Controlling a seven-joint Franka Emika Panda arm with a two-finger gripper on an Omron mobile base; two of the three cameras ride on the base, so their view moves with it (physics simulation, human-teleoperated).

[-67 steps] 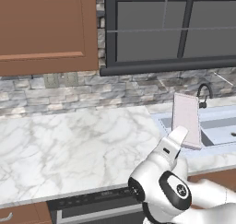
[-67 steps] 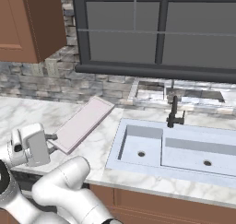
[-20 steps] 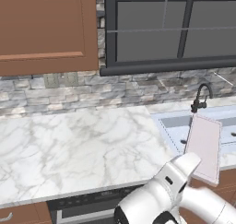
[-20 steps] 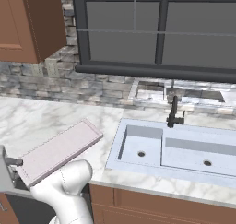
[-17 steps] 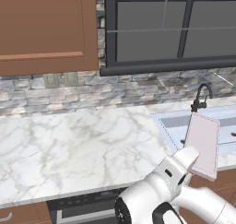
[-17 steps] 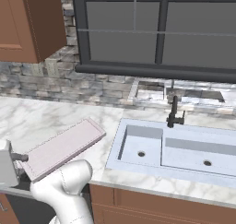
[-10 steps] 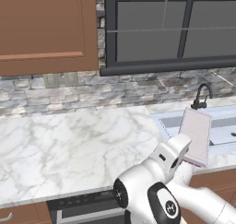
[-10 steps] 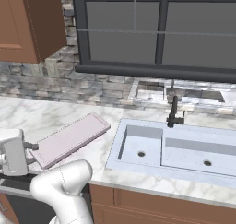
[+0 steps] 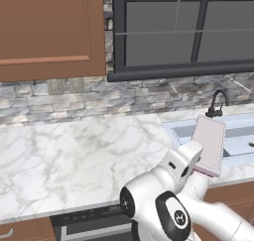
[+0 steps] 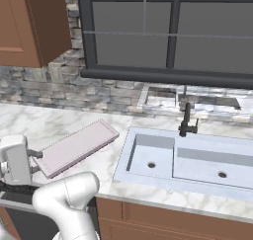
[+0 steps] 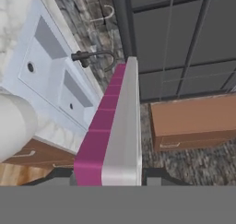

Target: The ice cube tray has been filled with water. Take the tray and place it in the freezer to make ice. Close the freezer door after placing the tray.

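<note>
My pincer (image 10: pixel 35 161) grips the ice cube tray (image 10: pixel 76 147) beside the sink (image 10: pixel 190 160); I'd hold it level so no water spills.

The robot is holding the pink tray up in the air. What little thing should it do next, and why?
Probably keep carrying it level and turn away from the sink. The gripper is shut on one end of the ice cube tray, which hangs above the marble counter, touching nothing. No freezer is in sight here, and the tray holds water, so tilting could spill it.
</note>
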